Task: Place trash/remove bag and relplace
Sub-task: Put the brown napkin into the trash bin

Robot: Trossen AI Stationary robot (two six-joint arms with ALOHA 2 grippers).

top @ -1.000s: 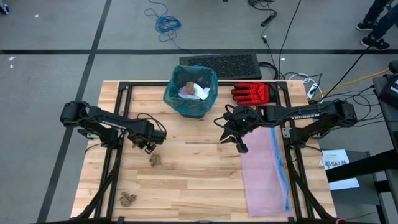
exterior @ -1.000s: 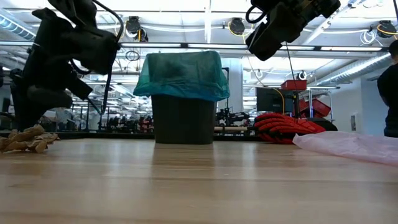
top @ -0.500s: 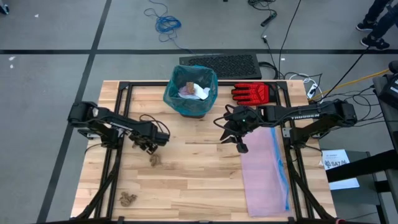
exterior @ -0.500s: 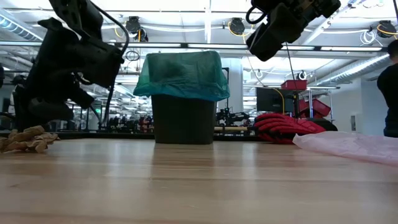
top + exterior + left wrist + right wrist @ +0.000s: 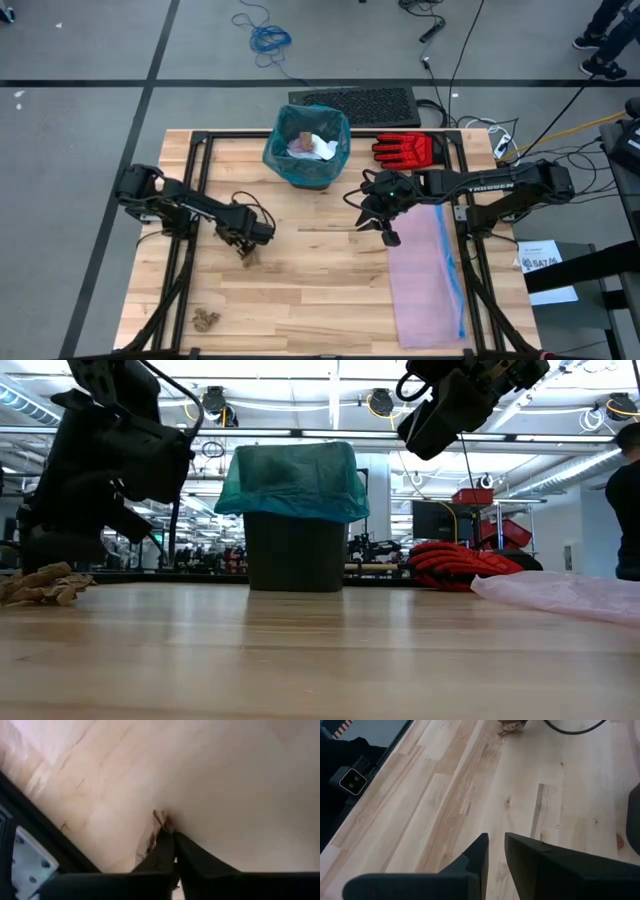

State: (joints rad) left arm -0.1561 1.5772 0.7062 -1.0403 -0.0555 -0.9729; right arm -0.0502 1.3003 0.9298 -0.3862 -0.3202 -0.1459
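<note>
Bin (image 5: pixel 306 170): lined with bag (image 5: pixel 277 150); holds white and brown trash (image 5: pixel 312 146).
Left gripper (image 5: pixel 246 246): closed on brown wad (image 5: pixel 249 256), on worktop (image 5: pixel 320 290).
Right gripper (image 5: pixel 388 232): narrow gap, empty, above worktop.
Loose wad (image 5: pixel 207 320): worktop's near-left corner.

Bin (image 5: pixel 306 160) set at table's (image 5: pixel 320 300) rear centre, bag (image 5: pixel 274 150) fitted over rim, trash (image 5: pixel 312 146) inside. Glove (image 5: pixel 404 150) just right of bin. Wad (image 5: pixel 247 256) found front-left of bin; second wad (image 5: pixel 207 320) farther front-left. Spare bag (image 5: pixel 428 280) laid front-right of bin.
</note>
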